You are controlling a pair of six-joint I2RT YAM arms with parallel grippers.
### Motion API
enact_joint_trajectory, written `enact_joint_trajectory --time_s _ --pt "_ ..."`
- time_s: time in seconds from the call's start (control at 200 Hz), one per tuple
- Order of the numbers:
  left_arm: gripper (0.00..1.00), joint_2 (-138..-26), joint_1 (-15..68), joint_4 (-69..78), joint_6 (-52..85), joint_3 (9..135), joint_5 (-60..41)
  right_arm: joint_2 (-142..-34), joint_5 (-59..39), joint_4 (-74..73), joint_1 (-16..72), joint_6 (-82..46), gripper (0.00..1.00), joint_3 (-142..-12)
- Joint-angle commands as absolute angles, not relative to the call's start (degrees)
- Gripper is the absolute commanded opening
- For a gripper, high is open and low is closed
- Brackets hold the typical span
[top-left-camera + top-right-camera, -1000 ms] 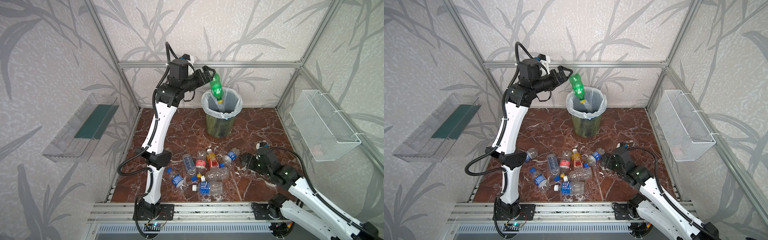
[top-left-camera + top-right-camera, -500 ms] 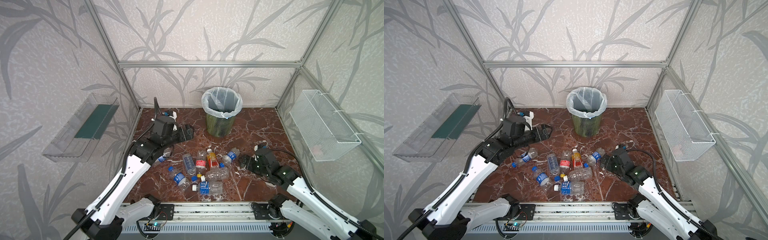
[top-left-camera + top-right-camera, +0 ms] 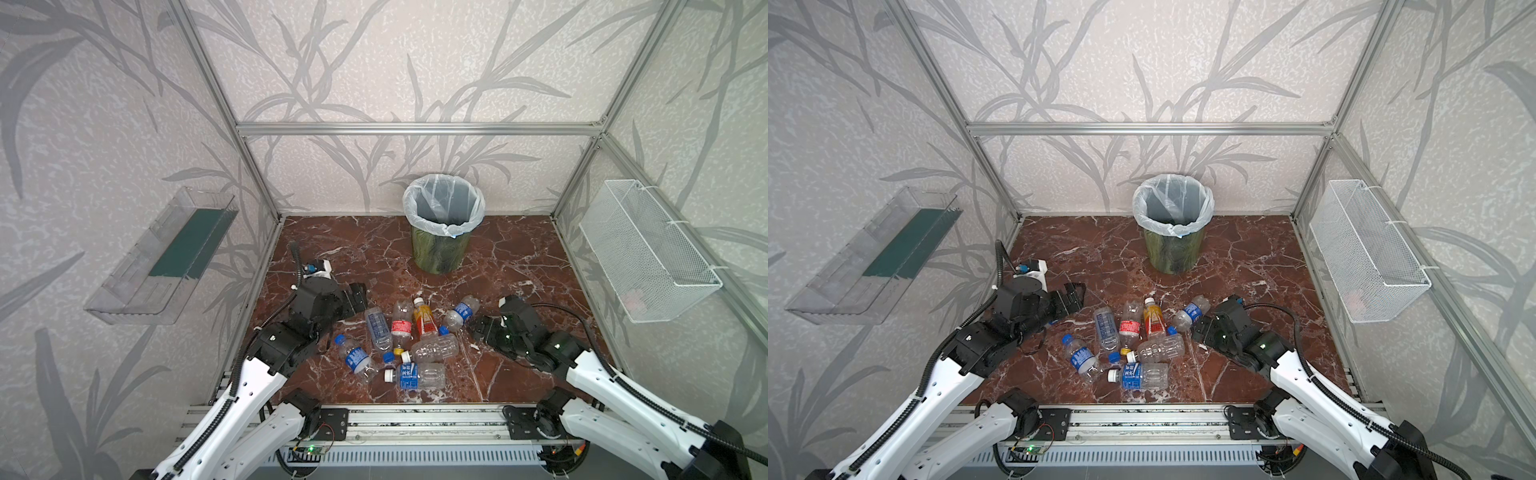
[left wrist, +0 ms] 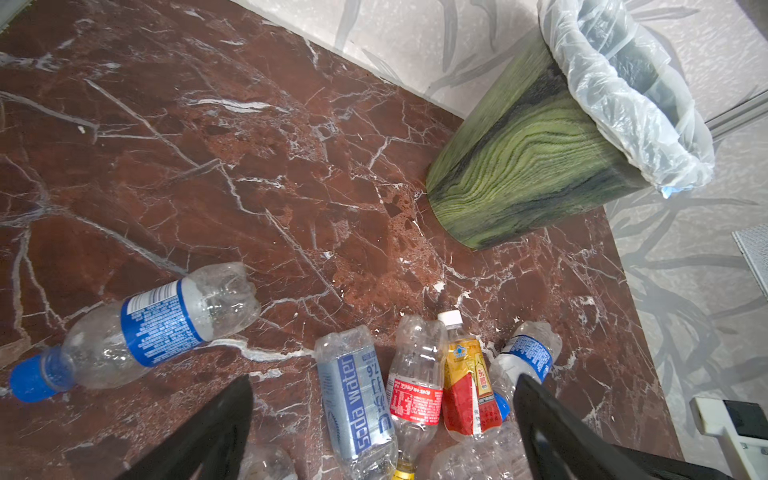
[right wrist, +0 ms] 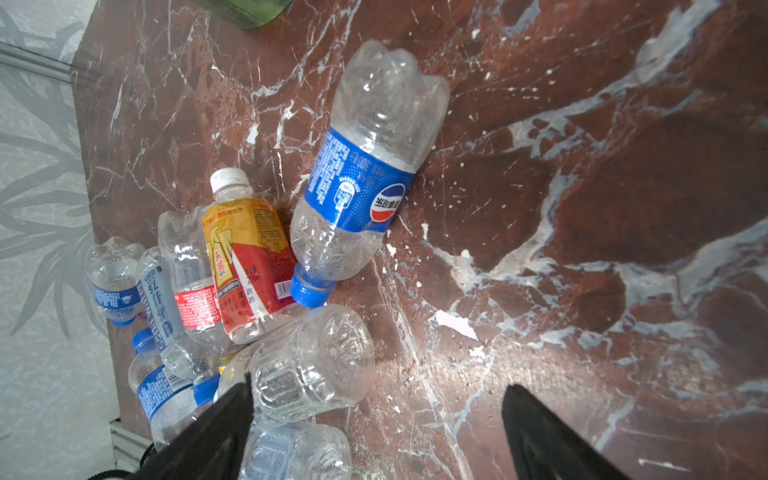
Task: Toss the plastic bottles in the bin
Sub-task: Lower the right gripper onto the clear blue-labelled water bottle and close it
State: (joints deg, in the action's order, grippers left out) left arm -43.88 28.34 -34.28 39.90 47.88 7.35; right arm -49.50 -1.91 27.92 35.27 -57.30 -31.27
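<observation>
Red marble counter (image 3: 519, 249) inside a wallpapered alu-frame booth. A clear tray (image 3: 137, 286) hangs on one side wall and a wire basket (image 3: 648, 257) on the opposite one, neither part of the job. At the back the bin (image 3: 440, 253) stands upright near the wall, bag folded over its rim, mouth unobstructed. It's well apart from the litter, so each item needs a lift-and-carry, not a shove. Can't tell what's inside it.

All the bottles (image 3: 401, 332) lie flat in a loose heap at front-centre, approx eight, several touching. The soda-water one (image 4: 353, 399), red-label one (image 4: 415, 399) and orange one (image 4: 469, 386) lie side by side. The blue-label Pepsi (image 5: 361, 178) has its cap touching the orange one, and an unlabelled clear one (image 5: 307, 365) lies across their lower ends. One more blue-label bottle (image 4: 158, 324) lies apart on the L side, mostly hidden under the arm in both top views.

L hand (image 3: 359, 296) hangs low at the heap's L edge, spread wide w/ nothing in it; its wrist view looks over the heap toward the bin. R hand (image 3: 478, 328) sits low at the R edge, just beside the Pepsi, also spread & empty. Prob. each arm takes its own flank so they don't cross.

Judgement: reach phase, most of the job left. Outer bottles look like the easy picks. Light, round, crushed plastic may roll or squirt out unless pinched across the belly.
</observation>
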Motion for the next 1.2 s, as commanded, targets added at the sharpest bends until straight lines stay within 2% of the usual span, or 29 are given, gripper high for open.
enact_joint_trajectory --time_s 0.0,0.52,1.2 --pt "0.97 -42.85 28.21 -34.72 41.26 45.64 9.81 -50.35 -0.58 25.87 35.57 -58.68 0.94 -31.0" --pt "0.97 -40.01 28.08 -36.02 42.89 42.28 10.6 -66.44 5.7 14.82 34.96 -61.78 0.91 -38.11" --pt "0.97 -38.17 28.12 -36.63 44.3 40.77 10.15 -84.81 2.57 7.22 31.51 -65.28 0.9 -42.63"
